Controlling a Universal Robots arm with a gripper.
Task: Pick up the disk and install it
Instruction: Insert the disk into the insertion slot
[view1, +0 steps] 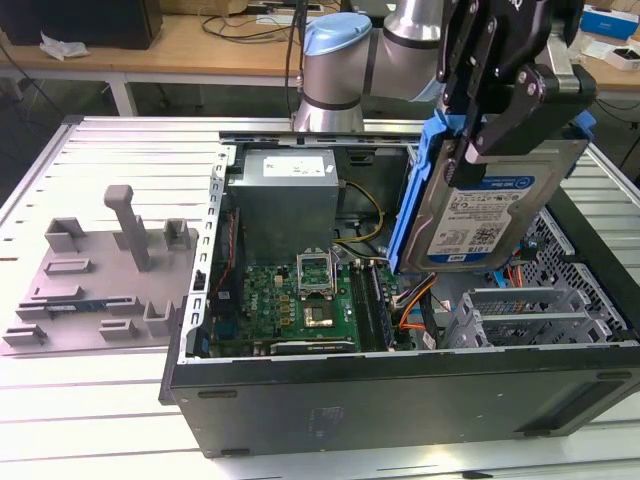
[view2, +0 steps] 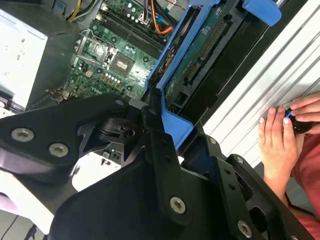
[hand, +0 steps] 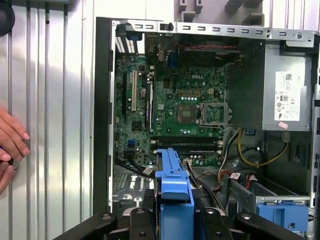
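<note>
Ribbed metal table (view1: 100, 400) runs under everything, and nearest on it lies an open computer case (view1: 400, 395) on its side, its dark wall facing the exterior view. Inside, the green board (view1: 300, 300) sits toward the exterior view's left, with a metal cage (view1: 530, 310) and orange cables toward the right. A grey fixture (view1: 100, 280) with upright posts rests on the table just beside the case, at the exterior view's left.

Above the cage side hangs the disk (view1: 490, 215), clear of the case floor and standing nearly on edge (label toward the exterior view, blue carrier along both long sides). The gripper (view1: 500, 125) is clenched on its upper part, black fingers pressed against carrier and drive. In the second wrist view the disk (view2: 200, 55) shows its circuit side; in the first wrist view its blue carrier (hand: 172, 185) juts out over the case interior.

A person's hand (view2: 280, 135) rests on the table beside the case.

Farther back, the grey supply (view1: 285, 195) fills the case's rear corner, then the arm (view1: 335, 70), then wooden benches (view1: 200, 45).
</note>
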